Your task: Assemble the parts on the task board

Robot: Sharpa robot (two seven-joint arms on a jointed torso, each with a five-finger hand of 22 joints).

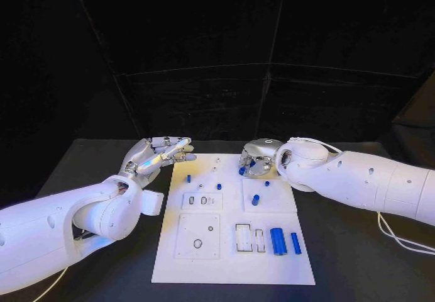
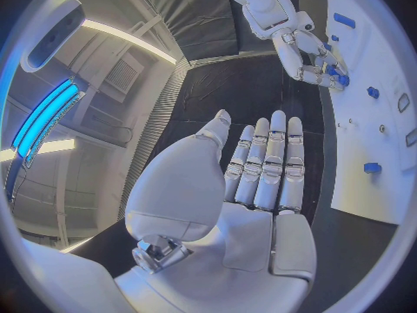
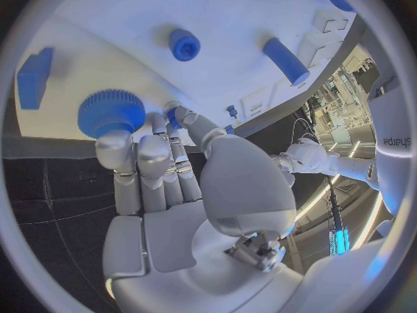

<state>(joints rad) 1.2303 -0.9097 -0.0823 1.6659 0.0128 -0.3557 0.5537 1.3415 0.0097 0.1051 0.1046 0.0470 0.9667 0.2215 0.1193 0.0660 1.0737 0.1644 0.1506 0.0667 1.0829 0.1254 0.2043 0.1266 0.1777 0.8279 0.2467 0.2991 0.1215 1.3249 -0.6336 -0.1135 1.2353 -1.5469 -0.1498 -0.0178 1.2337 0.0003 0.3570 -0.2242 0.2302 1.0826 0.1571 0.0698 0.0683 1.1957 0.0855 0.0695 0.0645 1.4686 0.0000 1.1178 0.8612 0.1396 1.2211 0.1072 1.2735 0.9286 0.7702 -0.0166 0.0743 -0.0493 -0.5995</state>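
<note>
At the board's (image 1: 172, 264) far right corner my right hand (image 1: 256, 162) pinches a small blue part (image 3: 174, 116) beside a blue gear (image 3: 110, 113). Left of the board, my left hand (image 1: 156, 156) hovers empty, fingers straight. Two blue cylinders (image 1: 279, 241) lie near right.

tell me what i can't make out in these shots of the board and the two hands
- Head view: the right hand covers the blue gear; contact unclear.
- Right wrist view: a small blue piece sits half hidden at the fingers; whether it is pinched is unclear.
- Left wrist view: the picture's edge cuts off the white board.
</note>
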